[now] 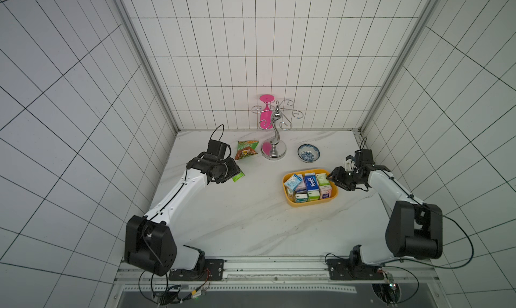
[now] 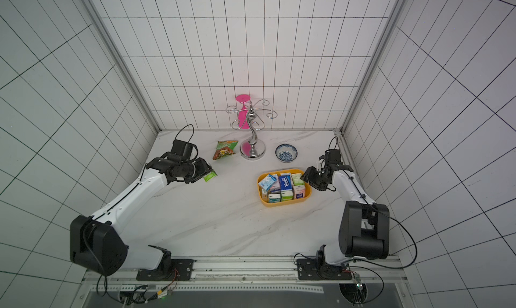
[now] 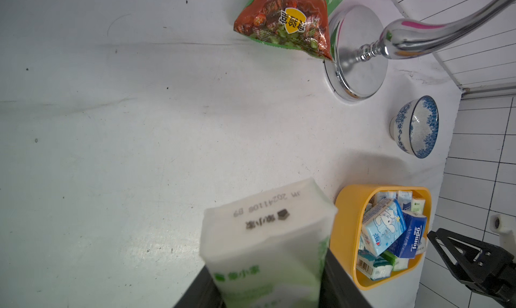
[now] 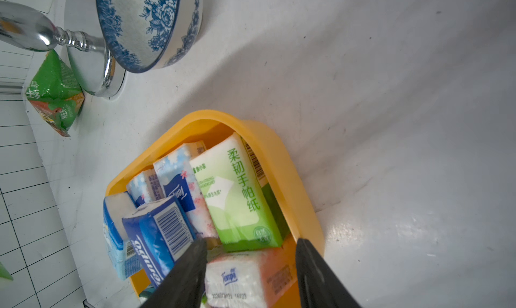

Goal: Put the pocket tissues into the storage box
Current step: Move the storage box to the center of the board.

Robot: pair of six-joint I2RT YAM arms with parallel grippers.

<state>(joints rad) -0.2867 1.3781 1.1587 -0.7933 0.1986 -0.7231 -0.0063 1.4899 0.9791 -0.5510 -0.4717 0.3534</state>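
Observation:
The yellow storage box [image 1: 312,204] [image 2: 282,203] sits right of the table's middle and holds several pocket tissues [image 1: 311,182] in blue, green and pink. My left gripper [image 1: 236,175] [image 3: 265,292] hovers left of centre, shut on a green-white tissue packet [image 1: 238,177] [image 3: 268,228], well apart from the box [image 3: 346,225]. Over the box's right rim [image 4: 279,144], my right gripper [image 1: 336,180] [image 4: 251,253] stands open. A pink-white packet [image 4: 237,276] lies in the box between its fingers, with a gap on one side.
A green-orange snack bag [image 1: 245,150] lies at the back beside a chrome stand [image 1: 273,150] with a pink glass [image 1: 265,113] hanging from it. A blue-white bowl [image 1: 308,153] sits behind the box. Tiled walls enclose the table.

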